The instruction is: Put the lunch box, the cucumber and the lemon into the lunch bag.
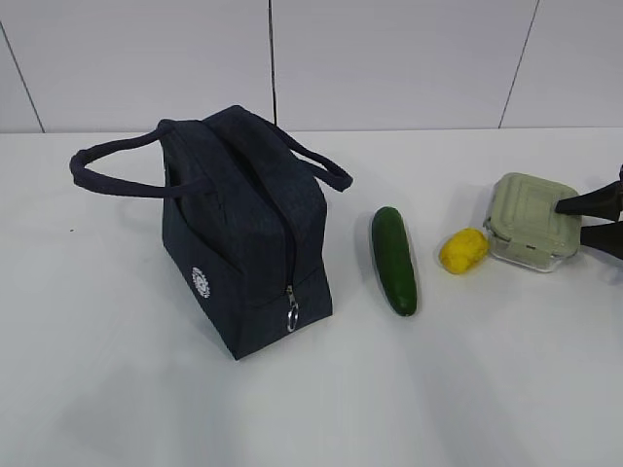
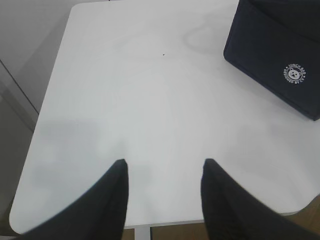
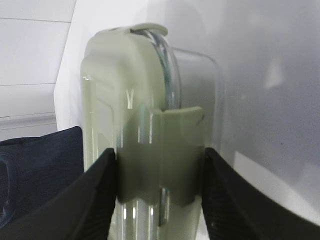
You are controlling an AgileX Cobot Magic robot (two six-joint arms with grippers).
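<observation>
The lunch box (image 1: 531, 219), clear with a pale green lid, is at the right of the table. My right gripper (image 1: 572, 221) is shut on it, with one finger on the lid and the other on the base; the right wrist view shows the box (image 3: 140, 100) clamped between my right gripper's (image 3: 160, 155) fingers. The yellow lemon (image 1: 463, 250) lies just left of the box. The dark green cucumber (image 1: 394, 260) lies left of the lemon. The navy lunch bag (image 1: 243, 233) stands further left, its top open in a slit. My left gripper (image 2: 164, 162) is open and empty over bare table.
The bag's ring pull (image 1: 292, 317) hangs at its near end. A corner of the bag with its white logo (image 2: 294, 74) shows in the left wrist view. The table's left edge (image 2: 50, 90) is close to my left gripper. A tiled wall (image 1: 389, 58) stands behind.
</observation>
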